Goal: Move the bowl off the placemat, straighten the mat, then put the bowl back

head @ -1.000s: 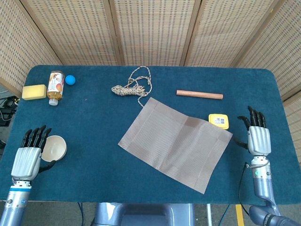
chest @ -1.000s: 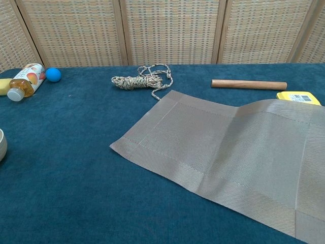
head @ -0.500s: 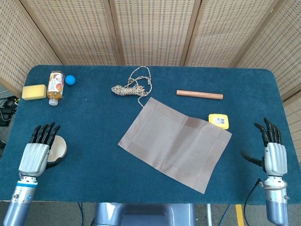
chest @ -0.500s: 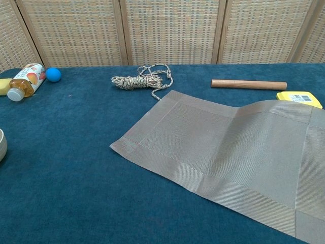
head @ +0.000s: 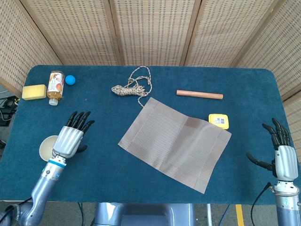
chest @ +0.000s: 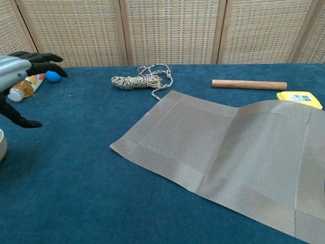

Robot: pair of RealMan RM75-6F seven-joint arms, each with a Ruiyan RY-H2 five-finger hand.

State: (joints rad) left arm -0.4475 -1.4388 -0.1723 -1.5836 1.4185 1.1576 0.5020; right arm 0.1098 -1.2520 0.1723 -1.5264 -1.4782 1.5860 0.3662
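The cream bowl (head: 46, 146) stands on the blue table near its front left edge, off the mat; only its rim (chest: 2, 144) shows at the chest view's left border. My left hand (head: 69, 137) hovers just right of the bowl, open, fingers spread and holding nothing; it also enters the chest view at left (chest: 20, 66). The grey-brown placemat (head: 176, 141) lies askew mid-table, with a raised fold near its right end (chest: 238, 147). My right hand (head: 282, 153) is open by the table's right edge, clear of the mat.
A coil of rope (head: 132, 86) and a wooden rod (head: 199, 94) lie behind the mat. A yellow tape measure (head: 218, 120) touches the mat's right corner. A juice bottle (head: 55, 87), blue ball (head: 70, 79) and yellow sponge (head: 34, 92) sit at the far left.
My left hand has moved right and forward over the table. My right hand has drawn back from the mat toward the right front edge.
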